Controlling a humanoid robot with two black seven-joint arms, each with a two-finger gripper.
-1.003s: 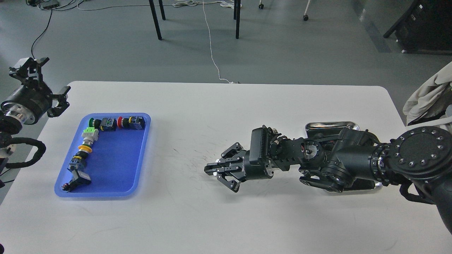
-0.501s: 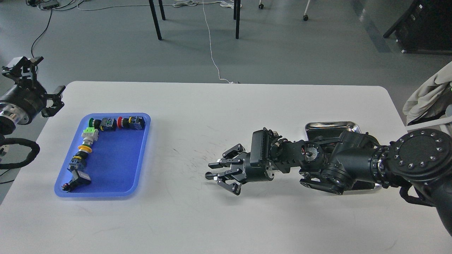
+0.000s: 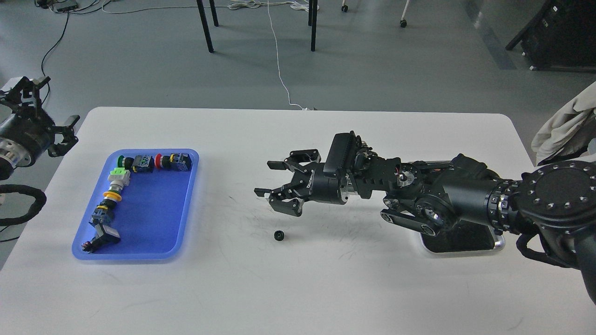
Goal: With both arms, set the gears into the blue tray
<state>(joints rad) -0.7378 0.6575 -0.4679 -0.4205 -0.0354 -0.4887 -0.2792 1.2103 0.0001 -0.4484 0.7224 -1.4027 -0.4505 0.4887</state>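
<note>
Mid-counter, right arm: the right gripper [image 3: 274, 186] hangs above the white counter [image 3: 298, 288], pointing toward the blue tray, its black fingers [image 3: 278, 164] spread apart with nothing between them.
Gear: one small black gear [image 3: 279, 235] lies loose on the counter just below and in front of the right gripper, clear of the fingers and touching nothing else.
Blue tray: the blue tray [image 3: 153, 223] sits well beyond the right gripper's fingertips, toward the counter's left edge, and near the left gripper; no gear can be made out inside it.
Switches: a bent line of colourful push-button switches [image 3: 118, 179] runs along the tray's far rim and down the side nearest the left gripper, green, red and yellow parts showing.
Left arm: the left gripper [image 3: 37, 109] is held off the counter's left edge, beside the tray's far corner; its fingers stand open and empty.
Silver tray: a shiny silver tray [image 3: 461, 239] with a dark inside rests behind the right gripper, under the arm's elbow, which hides most of it.
Surface: faint dark scuff marks [image 3: 260, 218] streak the counter beneath the right gripper, around the gear.
</note>
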